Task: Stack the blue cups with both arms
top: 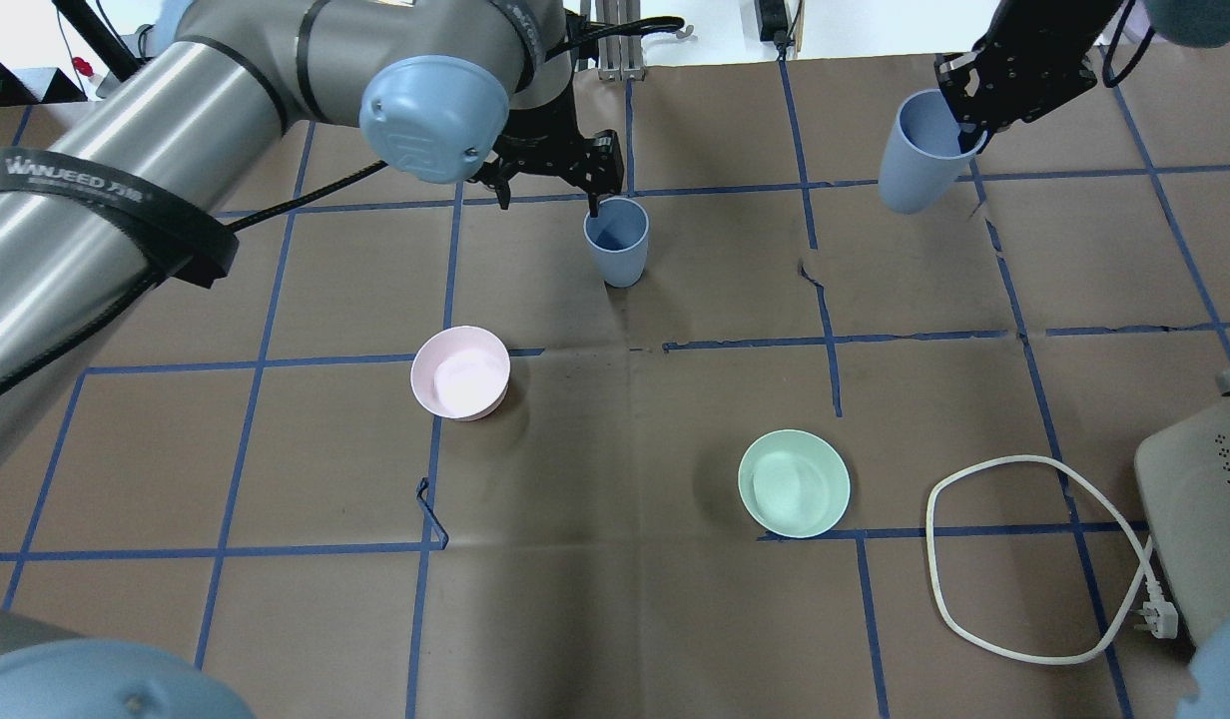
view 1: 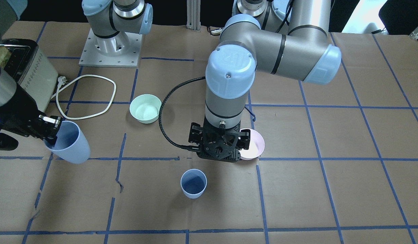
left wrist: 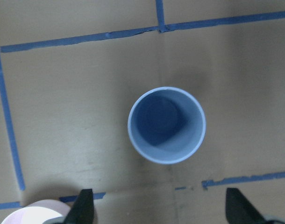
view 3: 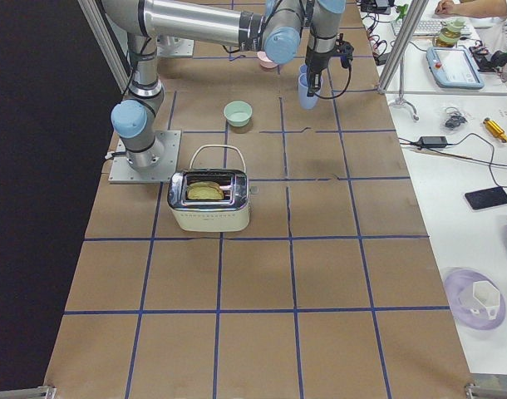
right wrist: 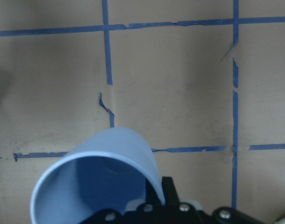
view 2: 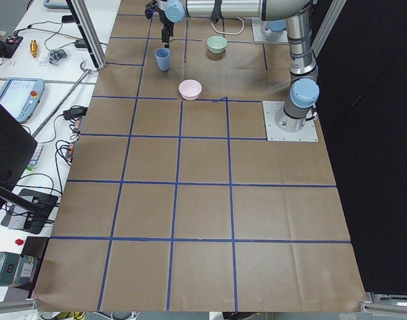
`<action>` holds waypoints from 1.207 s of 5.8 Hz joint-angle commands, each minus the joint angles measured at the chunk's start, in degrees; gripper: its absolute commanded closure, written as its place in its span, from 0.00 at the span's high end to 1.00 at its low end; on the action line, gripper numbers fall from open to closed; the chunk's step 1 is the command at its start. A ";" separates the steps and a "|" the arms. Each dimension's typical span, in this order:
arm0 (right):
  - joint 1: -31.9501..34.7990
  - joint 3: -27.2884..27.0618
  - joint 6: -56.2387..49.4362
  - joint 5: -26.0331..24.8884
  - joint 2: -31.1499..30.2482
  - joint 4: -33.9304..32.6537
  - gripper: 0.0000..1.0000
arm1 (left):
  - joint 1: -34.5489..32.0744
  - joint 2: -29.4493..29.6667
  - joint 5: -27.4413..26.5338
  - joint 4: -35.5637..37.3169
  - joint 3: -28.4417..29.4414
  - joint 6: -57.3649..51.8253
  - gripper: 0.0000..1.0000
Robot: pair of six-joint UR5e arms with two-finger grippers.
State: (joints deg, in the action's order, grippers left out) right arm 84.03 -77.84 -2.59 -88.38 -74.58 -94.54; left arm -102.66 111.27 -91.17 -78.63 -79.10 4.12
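**A:** What does the front view show?
**B:** The right gripper (view 1: 50,126) is clamped on the rim of the tilted cup (view 1: 71,145), which is smooth, tapered, pale blue plastic. The upright cup (view 1: 193,183) stands empty on brown paper near the left gripper (view 1: 218,146).
**A:** And overhead?
**B:** A round pink bowl (top: 460,371) and a mint-green bowl (top: 794,482), well apart.
**A:** The left wrist view?
**B:** The fingers are spread wide and hold nothing. The cup's inside is darker blue.

Near the left claw (left wrist: 161,207) stands one cup (top: 616,245); the right claw (top: 974,118) grips the other cup (top: 915,160).
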 commanded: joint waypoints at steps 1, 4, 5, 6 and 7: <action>9.26 5.12 12.97 0.14 4.24 -0.20 0.09 | 8.66 -9.54 0.21 -1.26 -8.49 -9.44 0.99; 22.99 14.97 31.98 0.14 12.68 -0.29 0.09 | 10.28 -18.79 0.03 -11.11 -7.12 -9.92 0.99; 23.81 15.00 32.38 0.05 14.09 -0.38 0.09 | 10.28 -18.37 -0.14 -10.41 -7.03 -9.84 0.99; 23.81 14.91 31.95 -0.03 15.50 -0.38 0.09 | 10.37 -18.19 -0.06 -10.49 -7.03 -9.05 0.99; 23.81 14.74 32.29 -0.12 18.39 -4.12 0.09 | 10.28 -19.15 -0.49 -10.67 -7.12 -8.78 0.99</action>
State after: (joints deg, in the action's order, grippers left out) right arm 107.74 -63.01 29.44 -88.42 -58.65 -96.09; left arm -92.34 92.73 -91.38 -89.17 -86.18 -5.02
